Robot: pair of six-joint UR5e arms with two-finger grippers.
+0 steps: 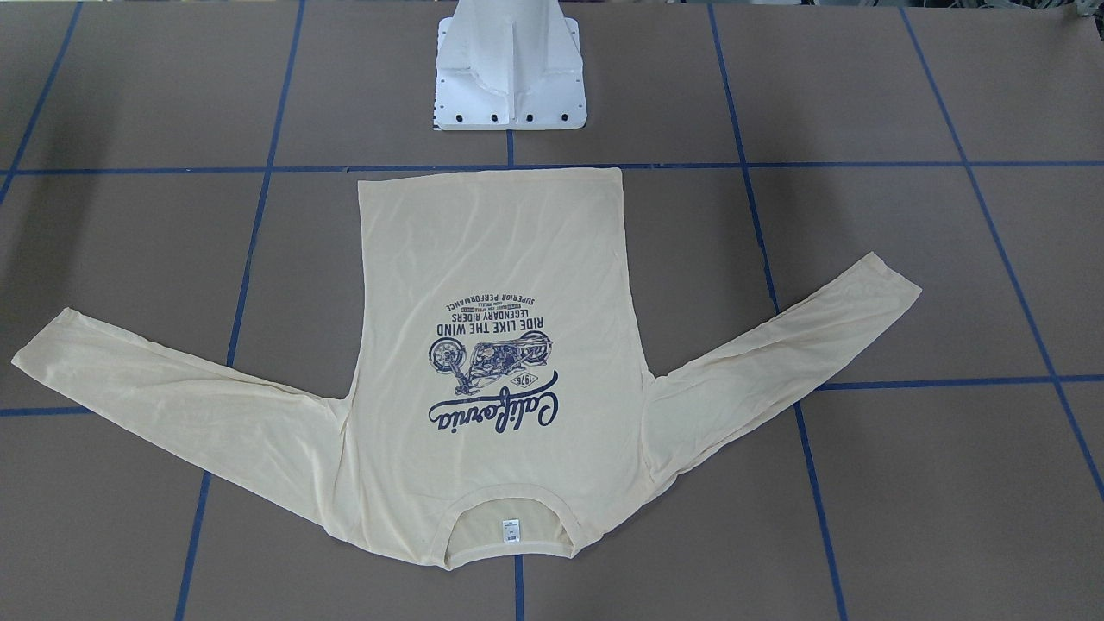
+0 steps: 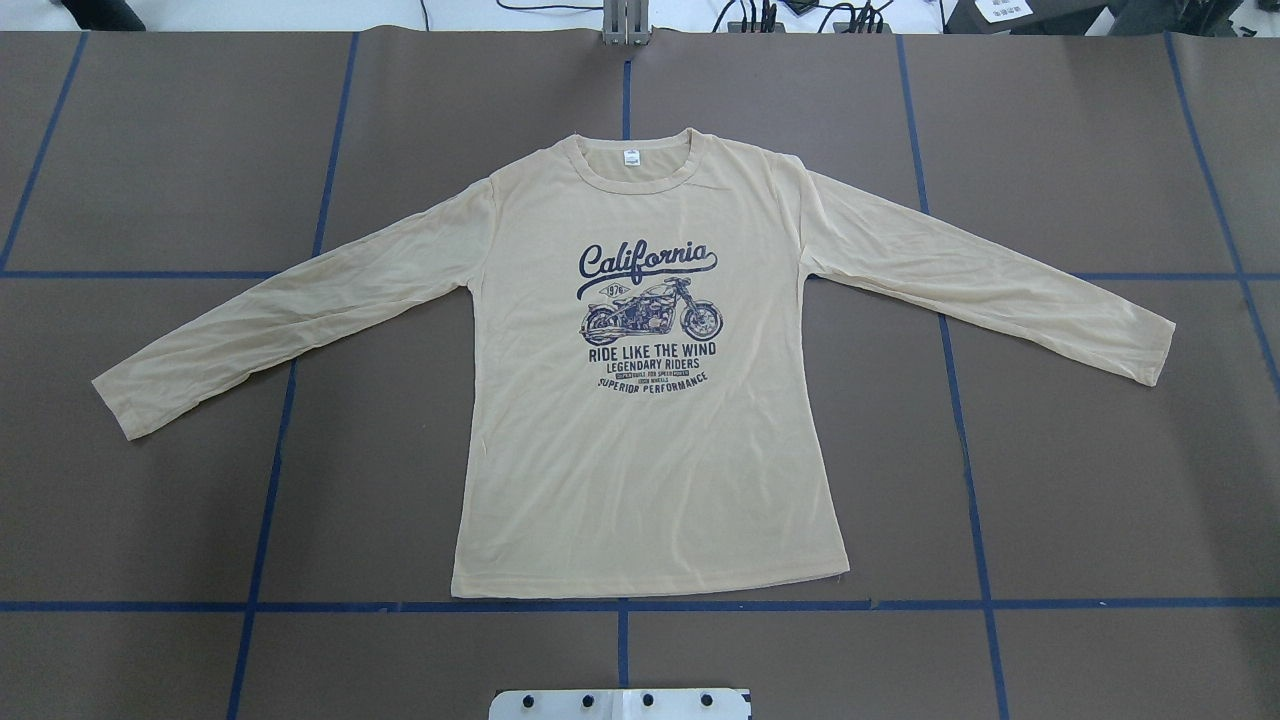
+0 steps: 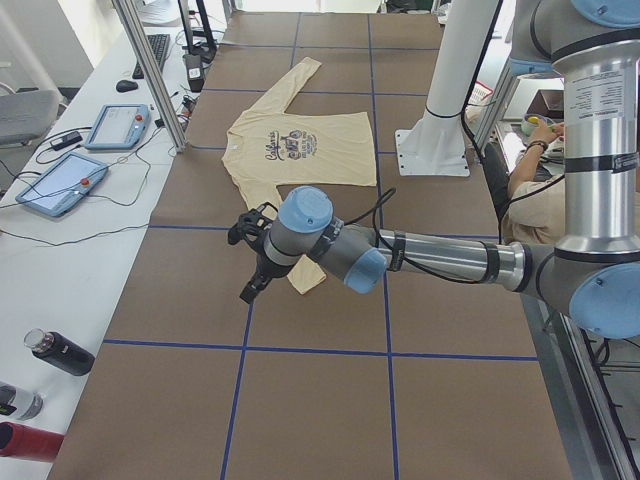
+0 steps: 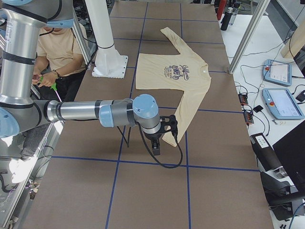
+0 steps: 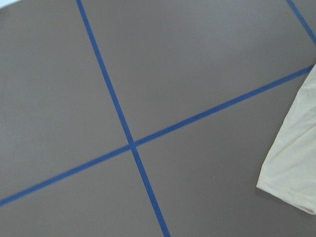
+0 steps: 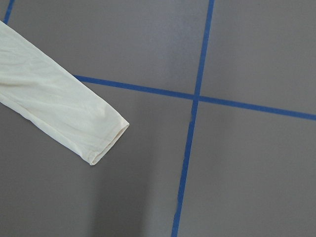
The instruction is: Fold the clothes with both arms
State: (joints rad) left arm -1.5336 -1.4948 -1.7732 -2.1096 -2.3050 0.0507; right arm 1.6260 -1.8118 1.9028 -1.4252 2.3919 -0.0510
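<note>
The clothes are one cream-yellow long-sleeved T-shirt (image 2: 650, 460) lying flat on the table, print up, both sleeves spread outward. Its neck points away from the robot's base and its hem (image 1: 492, 177) lies nearest the base. My left gripper (image 3: 248, 294) hovers over the table beside the left sleeve's cuff (image 5: 291, 163). My right gripper (image 4: 157, 151) hovers beside the right sleeve's cuff (image 6: 106, 143). Both grippers show only in the side views, so I cannot tell whether they are open or shut. Neither wrist view shows any fingers.
The brown table carries a grid of blue tape (image 2: 620, 605). The white pedestal base (image 1: 509, 78) stands just behind the hem. Side benches hold tablets (image 3: 60, 180) and bottles (image 3: 55, 352). A seated person (image 4: 57, 52) is behind the robot.
</note>
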